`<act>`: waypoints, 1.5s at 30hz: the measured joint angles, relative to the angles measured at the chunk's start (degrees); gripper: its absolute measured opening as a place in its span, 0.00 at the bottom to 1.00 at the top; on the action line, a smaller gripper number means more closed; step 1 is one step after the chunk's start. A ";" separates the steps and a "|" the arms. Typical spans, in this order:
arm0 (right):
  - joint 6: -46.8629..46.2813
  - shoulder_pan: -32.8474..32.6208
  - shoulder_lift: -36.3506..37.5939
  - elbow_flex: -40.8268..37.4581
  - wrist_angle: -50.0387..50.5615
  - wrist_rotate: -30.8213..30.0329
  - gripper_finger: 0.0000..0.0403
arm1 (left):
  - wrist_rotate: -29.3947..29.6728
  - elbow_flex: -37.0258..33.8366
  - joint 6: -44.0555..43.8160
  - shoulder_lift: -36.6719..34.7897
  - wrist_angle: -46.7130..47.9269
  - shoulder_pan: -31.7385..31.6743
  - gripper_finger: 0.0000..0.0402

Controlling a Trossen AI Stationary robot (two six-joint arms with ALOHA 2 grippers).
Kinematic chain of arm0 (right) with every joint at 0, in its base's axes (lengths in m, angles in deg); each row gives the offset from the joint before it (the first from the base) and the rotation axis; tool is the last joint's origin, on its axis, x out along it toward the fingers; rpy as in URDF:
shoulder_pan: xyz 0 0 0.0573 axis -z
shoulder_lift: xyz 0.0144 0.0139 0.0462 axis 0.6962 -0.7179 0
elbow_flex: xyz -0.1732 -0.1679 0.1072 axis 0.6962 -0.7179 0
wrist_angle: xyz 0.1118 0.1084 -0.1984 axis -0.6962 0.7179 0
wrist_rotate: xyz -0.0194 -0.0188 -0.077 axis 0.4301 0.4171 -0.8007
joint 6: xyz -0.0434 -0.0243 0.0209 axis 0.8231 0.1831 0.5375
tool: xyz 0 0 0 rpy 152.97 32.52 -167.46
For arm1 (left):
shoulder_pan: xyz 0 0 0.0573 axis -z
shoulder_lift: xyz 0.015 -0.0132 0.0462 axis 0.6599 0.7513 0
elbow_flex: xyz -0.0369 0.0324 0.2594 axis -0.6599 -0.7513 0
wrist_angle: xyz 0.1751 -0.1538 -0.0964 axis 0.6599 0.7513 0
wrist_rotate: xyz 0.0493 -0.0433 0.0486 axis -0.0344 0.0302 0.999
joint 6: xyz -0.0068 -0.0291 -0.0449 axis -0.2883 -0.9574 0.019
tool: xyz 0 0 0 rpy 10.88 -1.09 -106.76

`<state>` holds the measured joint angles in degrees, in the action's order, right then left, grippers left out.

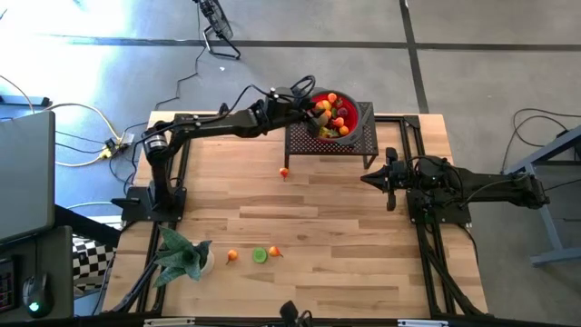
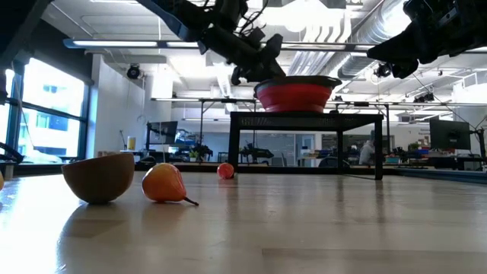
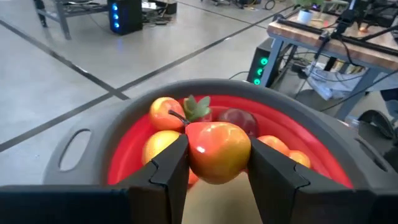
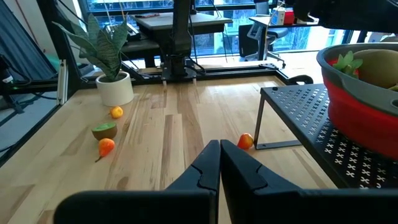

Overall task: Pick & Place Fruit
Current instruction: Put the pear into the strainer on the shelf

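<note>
From above, the left gripper (image 1: pixel 318 107) reaches over the rim of the red bowl (image 1: pixel 356 133), which sits on a black perforated stand (image 1: pixel 304 141); it hangs there, I'd judge, so the fruit between its fingers can be handled over the heap. The right gripper (image 1: pixel 370 178) waits high over the surface, well apart from the bowl. One small fruit (image 1: pixel 285 172) lies on the wood near the stand, and three more (image 1: pixel 253 255) lie far off by the potted plant (image 1: pixel 183 257).

At table height, a half kiwi (image 2: pixel 99 176) and an orange pear (image 2: pixel 165 183) lie close by, with the bowl raised behind.

From the left wrist, the fingers (image 3: pixel 169 163) stand partly open, pressed against both sides of a red-yellow apple (image 3: pixel 217 151) just above the other fruit.

From the right wrist, the fingers (image 4: pixel 205 164) are pressed together, holding nothing.
</note>
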<state>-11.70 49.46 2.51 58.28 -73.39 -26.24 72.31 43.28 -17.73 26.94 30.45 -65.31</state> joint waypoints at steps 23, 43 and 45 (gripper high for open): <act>0.00 0.01 0.00 0.00 -0.01 -0.02 0.01 | -0.07 0.00 0.42 -0.09 1.08 0.02 0.56; -0.31 0.02 0.00 0.00 -0.02 0.15 0.01 | -0.74 0.00 2.82 -7.33 6.42 0.02 0.58; -0.31 0.02 0.00 0.00 -0.02 0.15 0.01 | -0.79 0.00 3.07 -8.56 9.16 0.02 0.58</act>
<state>-12.01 49.49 2.51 58.28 -73.41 -26.09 71.53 43.28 -14.66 18.38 39.61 -65.28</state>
